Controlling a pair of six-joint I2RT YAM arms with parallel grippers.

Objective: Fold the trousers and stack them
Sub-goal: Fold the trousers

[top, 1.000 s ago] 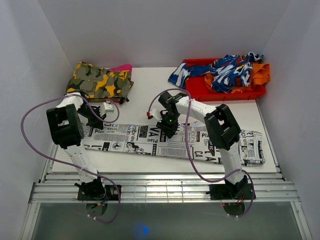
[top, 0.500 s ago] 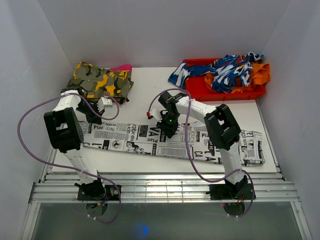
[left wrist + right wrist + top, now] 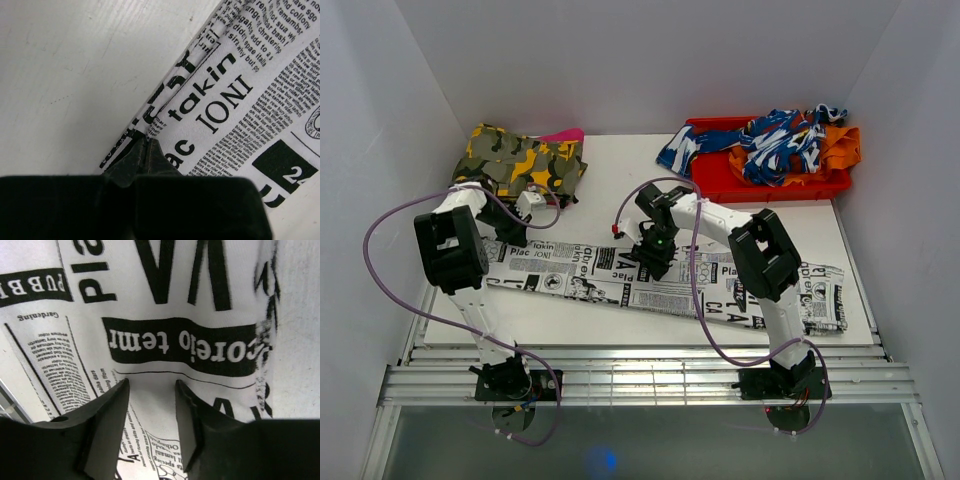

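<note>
1. Trousers (image 3: pixel 590 280): white cloth printed all over with black newspaper text. They lie flat as one long strip across the near half of the white table (image 3: pixel 610 180), from the left side to the near right corner. The right end is wider and slightly rumpled.

2. Left gripper (image 3: pixel 510 235): at the far edge of the strip's left end. The jaws are pressed together and pinch a fold of the trousers' edge. In the wrist view the dark fingertips (image 3: pixel 145 150) meet on the hem, just below the words "takin IONI".

3. Right gripper (image 3: pixel 653 262): pointing down over the middle of the strip. The jaws are spread, with printed cloth lying flat between the fingers (image 3: pixel 107 425), and nothing is pinched. Whether the tips touch the cloth cannot be told.

4. Camouflage garment (image 3: pixel 520 160): yellow-green and folded, at the far left corner, apart from the trousers. A pink cloth edge (image 3: pixel 565 134) shows at its far right side.

5. Red bin (image 3: pixel 775 187): far right. It holds a blue-and-white patterned garment (image 3: pixel 780 135), which spills over the left rim, and an orange garment (image 3: pixel 840 150) at the right end.
</note>
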